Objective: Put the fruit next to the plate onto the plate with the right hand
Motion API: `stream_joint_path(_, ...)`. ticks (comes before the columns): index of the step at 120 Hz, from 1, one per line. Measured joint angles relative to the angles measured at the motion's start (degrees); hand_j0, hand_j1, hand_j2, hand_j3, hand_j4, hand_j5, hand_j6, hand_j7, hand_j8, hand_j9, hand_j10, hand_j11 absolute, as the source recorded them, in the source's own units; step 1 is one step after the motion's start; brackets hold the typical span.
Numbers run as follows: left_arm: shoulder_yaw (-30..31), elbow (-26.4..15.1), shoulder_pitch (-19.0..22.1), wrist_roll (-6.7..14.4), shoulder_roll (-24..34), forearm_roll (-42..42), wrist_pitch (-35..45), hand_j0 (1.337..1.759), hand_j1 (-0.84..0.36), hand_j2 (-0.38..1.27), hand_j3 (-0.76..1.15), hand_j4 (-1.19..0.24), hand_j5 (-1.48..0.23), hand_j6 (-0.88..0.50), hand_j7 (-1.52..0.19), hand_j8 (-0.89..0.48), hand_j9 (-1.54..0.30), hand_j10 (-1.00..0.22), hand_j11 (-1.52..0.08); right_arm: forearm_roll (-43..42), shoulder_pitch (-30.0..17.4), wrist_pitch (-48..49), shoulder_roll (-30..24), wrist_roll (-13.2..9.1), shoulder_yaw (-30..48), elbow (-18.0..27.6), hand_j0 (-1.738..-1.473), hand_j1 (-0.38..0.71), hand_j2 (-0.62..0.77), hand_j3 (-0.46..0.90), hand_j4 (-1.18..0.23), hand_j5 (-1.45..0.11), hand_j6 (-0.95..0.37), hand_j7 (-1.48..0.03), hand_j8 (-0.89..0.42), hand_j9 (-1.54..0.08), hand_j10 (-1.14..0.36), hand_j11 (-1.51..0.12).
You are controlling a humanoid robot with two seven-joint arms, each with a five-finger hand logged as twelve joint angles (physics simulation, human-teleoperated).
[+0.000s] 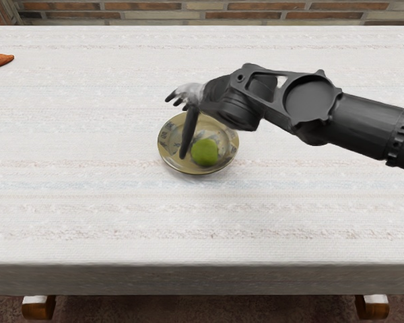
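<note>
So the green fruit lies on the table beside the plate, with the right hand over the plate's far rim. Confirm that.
Wrong on one count: the head view shows the green fruit lying on the plate, not on the table beside it. The right hand is over the plate's far rim.

— What does the right arm (363, 124) look like?
— Dark grey, a thick matte tube. Ribbed collar (398, 138) at the right, flat round cap (312, 99) on the joint.
— And the right hand (188, 101)?
— Paler grey palm, slim dark fingers (186, 138), and an angular open bracket (256, 87) behind it.
</note>
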Motion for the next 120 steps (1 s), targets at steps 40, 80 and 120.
stream_joint_path(40,0.00,0.00,0.00,0.00,0.00,0.00,0.02,1.658,0.35,0.00,0.00,0.00,0.00,0.00,0.00,0.00,0.00,0.00,0.00,37.58,-17.53,31.89,-5.35,0.00,28.68,-1.95,-1.658,-0.33,0.01,0.00,-0.01,-0.03,-0.01,-0.03,-0.01,-0.03,-0.02,-0.03)
stream_joint_path(80,-0.03,0.07,0.09,0.00,0.00,0.01,0.02,1.658,0.35,0.00,0.00,0.00,0.00,0.00,0.00,0.00,0.00,0.00,0.00,54.63,-28.35,34.10,-33.86,0.00,23.80,3.91,-1.658,-0.35,0.00,0.00,0.00,-0.01,0.00,-0.01,0.00,-0.01,0.00,-0.01)
stream_joint_path(120,-0.01,0.25,0.01,-0.01,0.00,0.01,0.04,1.658,0.35,0.00,0.00,0.00,0.00,0.00,0.00,0.00,0.00,0.00,0.00,58.98,-31.08,34.21,-47.77,0.00,23.70,3.80,-1.658,-0.35,0.00,0.00,0.00,0.00,0.01,0.00,0.00,0.00,0.00,0.00)
